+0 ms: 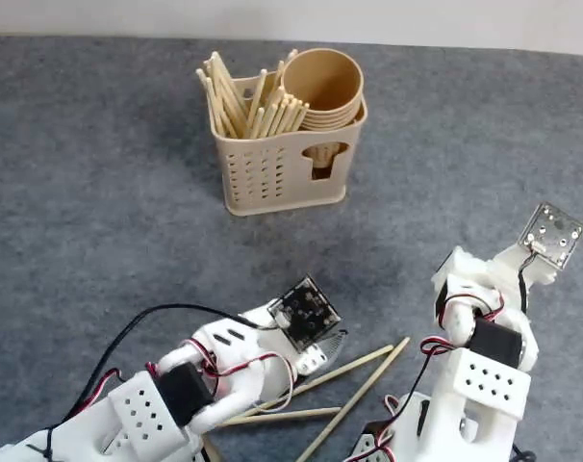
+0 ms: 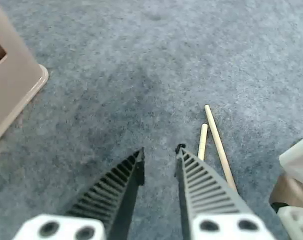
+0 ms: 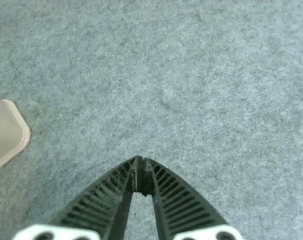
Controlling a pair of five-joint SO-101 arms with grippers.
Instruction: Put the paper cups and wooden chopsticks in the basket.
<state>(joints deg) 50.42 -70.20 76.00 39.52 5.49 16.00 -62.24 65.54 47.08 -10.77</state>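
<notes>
Left claw (image 2: pixel 160 150), slightly parted and empty, hangs with two wooden chopsticks (image 2: pixel 219 145) just beside its tip (basket (image 2: pixel 11 85) off its other side); sidestep, straddle them, pinch mid-length. Right claw (image 3: pixel 141 162) is pinched together, empty.

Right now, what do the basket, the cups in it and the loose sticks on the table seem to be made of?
Basket: likely matte beige plastic, with moulded walls and rows of holes. Cups: probably tan paper, with thin nested rims. Loose chopsticks: seemingly pale unfinished wood, though no grain shows.
</notes>
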